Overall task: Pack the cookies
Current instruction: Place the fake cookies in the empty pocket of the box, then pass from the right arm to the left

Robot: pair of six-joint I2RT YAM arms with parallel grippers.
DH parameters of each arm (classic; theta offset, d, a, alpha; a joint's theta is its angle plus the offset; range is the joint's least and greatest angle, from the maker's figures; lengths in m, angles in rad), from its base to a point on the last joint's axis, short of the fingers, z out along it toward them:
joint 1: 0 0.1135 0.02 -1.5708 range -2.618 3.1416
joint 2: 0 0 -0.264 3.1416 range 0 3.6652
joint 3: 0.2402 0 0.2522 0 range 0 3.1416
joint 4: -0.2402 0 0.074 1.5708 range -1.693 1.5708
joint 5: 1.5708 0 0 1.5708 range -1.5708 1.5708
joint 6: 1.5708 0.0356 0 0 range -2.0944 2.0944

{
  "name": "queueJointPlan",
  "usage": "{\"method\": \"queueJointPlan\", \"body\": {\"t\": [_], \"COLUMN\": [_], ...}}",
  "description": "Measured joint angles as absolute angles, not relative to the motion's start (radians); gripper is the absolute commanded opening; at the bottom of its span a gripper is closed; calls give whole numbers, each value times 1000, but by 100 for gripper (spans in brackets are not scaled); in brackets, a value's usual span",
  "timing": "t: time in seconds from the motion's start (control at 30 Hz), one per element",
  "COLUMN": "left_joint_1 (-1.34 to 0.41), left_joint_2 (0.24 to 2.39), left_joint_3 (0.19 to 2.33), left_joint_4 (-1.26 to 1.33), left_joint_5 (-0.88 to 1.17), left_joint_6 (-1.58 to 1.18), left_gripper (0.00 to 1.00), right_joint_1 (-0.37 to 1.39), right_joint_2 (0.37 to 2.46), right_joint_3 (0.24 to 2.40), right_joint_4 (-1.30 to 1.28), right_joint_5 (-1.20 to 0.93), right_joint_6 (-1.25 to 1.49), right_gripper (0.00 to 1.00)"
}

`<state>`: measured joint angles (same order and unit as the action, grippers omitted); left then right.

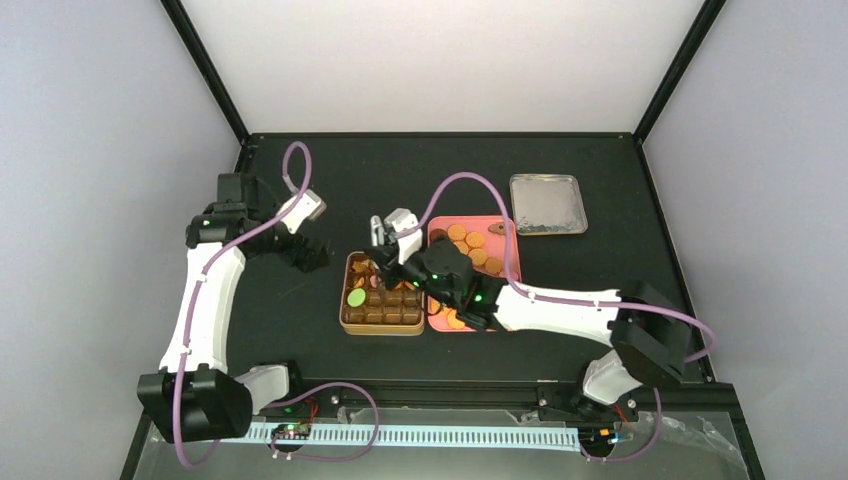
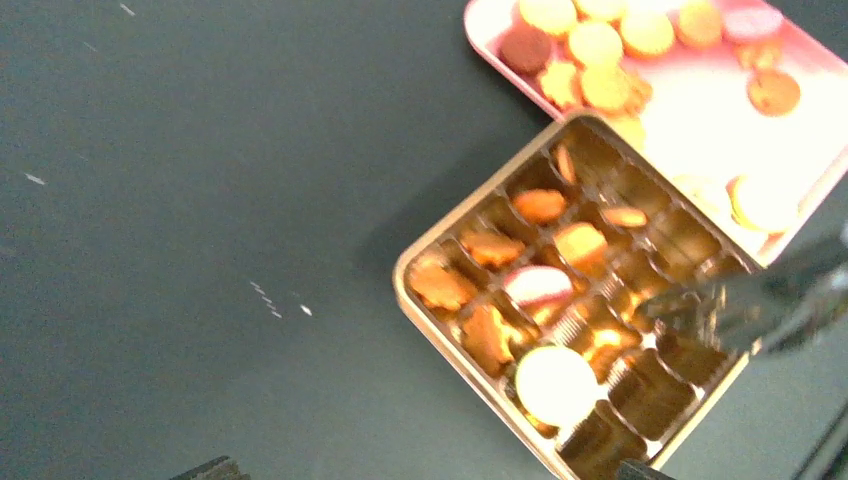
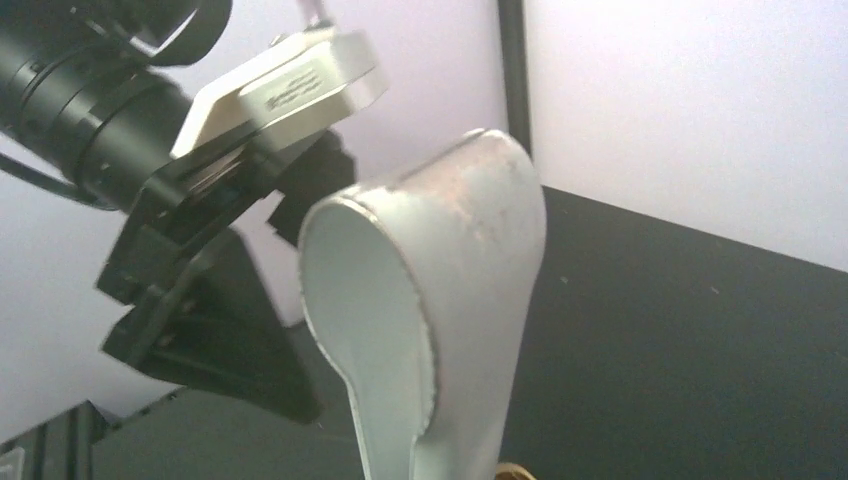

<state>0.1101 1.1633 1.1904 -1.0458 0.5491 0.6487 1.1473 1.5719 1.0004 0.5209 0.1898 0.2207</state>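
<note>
I put the packing at less than half done. The tin [image 2: 455, 355] has cookies [image 2: 540, 205] in roughly nine compartments, all in the part farthest from the arm bases and along the side away from the pink tray [image 2: 690, 110]. They are mostly orange rounds and flower shapes, with one pale pink one. There is also a larger pale round piece, which looks green from overhead. The other compartments, on the tray side of the tin and toward the arm bases, show bare brown bottoms.

A good dozen cookies lie loose on the pink tray, which is right against the tin. Most sit at the tray's far end and a few at the end nearer the bases, partly hidden under the right arm. These are what is left to move.

The right gripper [image 1: 405, 268] hangs over the tin's tray-side edge and carries the metal tongs [image 3: 440, 330]. Its fingers are clamped on the handle, out of sight, and the tong blades nearly touch. I cannot tell whether a cookie is pinched between them.

The left gripper [image 1: 308, 256] hovers off the tin's opposite side, fingers spread wide and holding nothing.

The silver lid [image 1: 546, 204] lies beyond the tray, well apart from the tin, so closing up comes last.
</note>
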Motion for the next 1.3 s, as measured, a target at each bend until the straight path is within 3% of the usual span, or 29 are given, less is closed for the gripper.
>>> {"method": "queueJointPlan", "body": {"t": [0.27,0.5,0.83,1.3], "left_joint_1": [-12,-155,-205,-159], "left_joint_2": [1085,1063,1196,1110], "left_joint_3": [878,768,824,991], "left_joint_4": [-1026,-905,-820,-941], "left_joint_5": [545,443,353,441], "left_joint_6": [700,660,559,550], "left_gripper": [99,98,98,93], "right_joint_1": [1134,1119,1119,1015], "right_joint_2": [1337,1215,1099,979], "right_joint_3": [786,691,636,624], "right_joint_4": [471,447,381,278], "right_joint_5": [308,387,447,476], "right_joint_6": [223,227,233,231], "right_gripper": [12,12,10,12]}}
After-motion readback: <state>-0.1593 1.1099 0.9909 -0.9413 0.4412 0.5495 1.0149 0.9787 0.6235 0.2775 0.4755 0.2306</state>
